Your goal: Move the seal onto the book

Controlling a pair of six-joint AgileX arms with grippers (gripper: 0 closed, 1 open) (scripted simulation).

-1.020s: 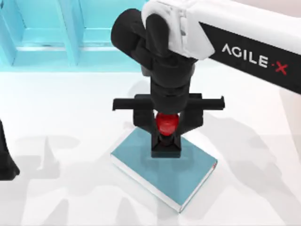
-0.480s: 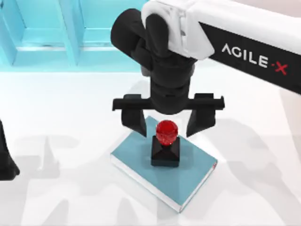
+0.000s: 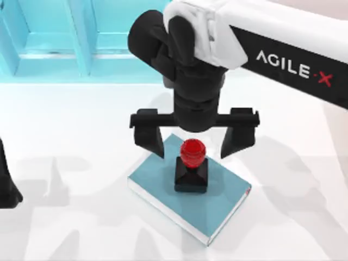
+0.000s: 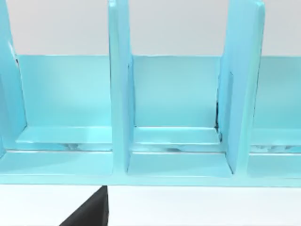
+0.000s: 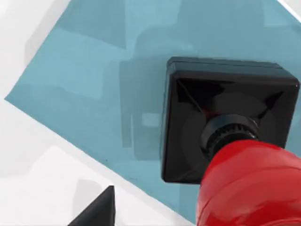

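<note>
Since a second ago my right tool (image 3: 193,142) has let go of the seal (image 3: 191,167); its fingers, which then pinched the red knob, now stand spread wide, one on each side of the knob and clear of it.

The white tabletop (image 3: 81,130) has open room on the left, the right and the near side of the book. Along its far edge stands the teal shelf unit (image 3: 54,38); the left wrist view looks into its upright dividers and open bays (image 4: 176,94).

My right arm (image 3: 272,49) reaches in from the top view's right, and its black band carries the white lettering "AGILE·X" (image 3: 293,68), with the X in red.

The book (image 3: 212,204) lies flat and turned at an angle on the tabletop, its white page edges showing along the two near sides and a small red mark at its right corner (image 3: 248,190). All four corners have bare tabletop around them.

The seal stands upright on the teal cover (image 5: 94,80), toward its far half, with cover showing around its black base (image 5: 188,117).

My left arm (image 3: 6,185) sits parked at the left edge of the tabletop; I cannot tell how its tool stands.
</note>
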